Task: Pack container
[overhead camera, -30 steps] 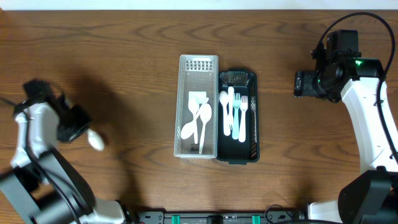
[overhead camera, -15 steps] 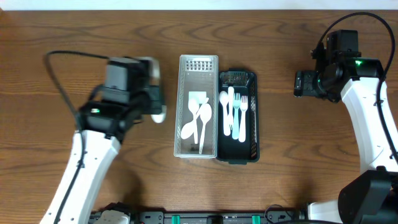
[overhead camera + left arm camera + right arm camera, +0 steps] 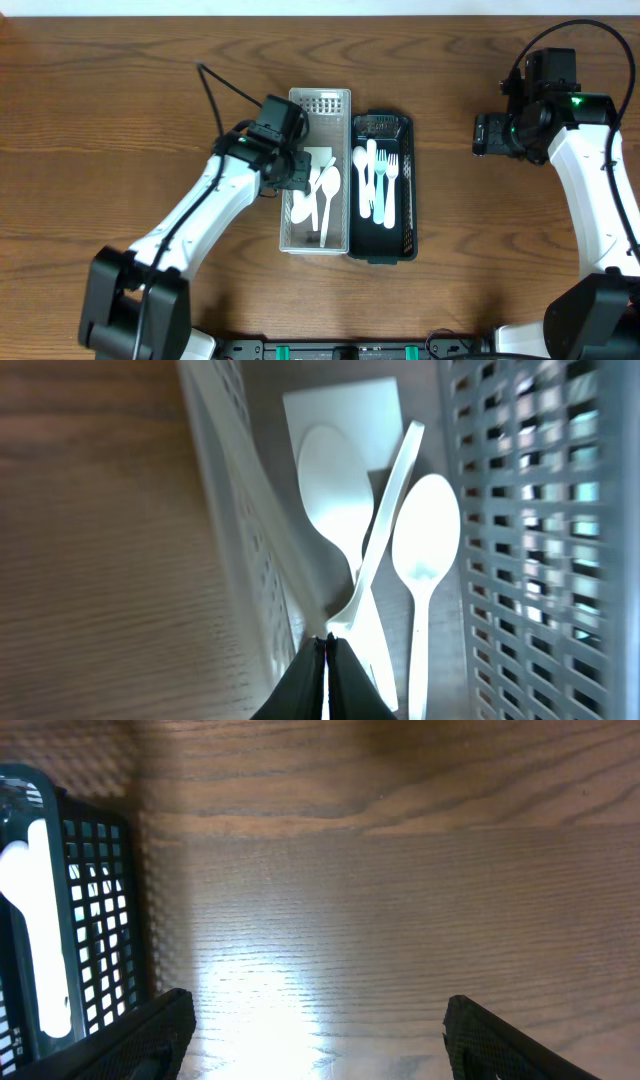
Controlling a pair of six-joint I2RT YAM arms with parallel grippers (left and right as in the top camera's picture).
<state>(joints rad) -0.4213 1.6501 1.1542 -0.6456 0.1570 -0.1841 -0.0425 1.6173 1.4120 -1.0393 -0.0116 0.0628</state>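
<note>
The white mesh container (image 3: 288,228) stands mid-table beside a black one (image 3: 405,238). My left gripper (image 3: 296,172) hovers over the white container's left wall (image 3: 250,550) and is shut on a white spoon (image 3: 330,490) by its neck, handle pointing forward. Inside lie two other white spoons (image 3: 426,535) and a utensil handle (image 3: 392,510) crossing diagonally. The black container holds white and pale blue forks and a white spoon. My right gripper (image 3: 484,134) is far to the right, open over bare wood (image 3: 325,1050), holding nothing.
The black container's mesh wall (image 3: 95,910) shows at the left edge of the right wrist view. A black cable (image 3: 215,85) trails from the left arm across the table. Bare wood lies on both sides of the containers.
The left arm has swung from the table's far left over to the white container, carrying the white spoon. The right arm has not moved.
</note>
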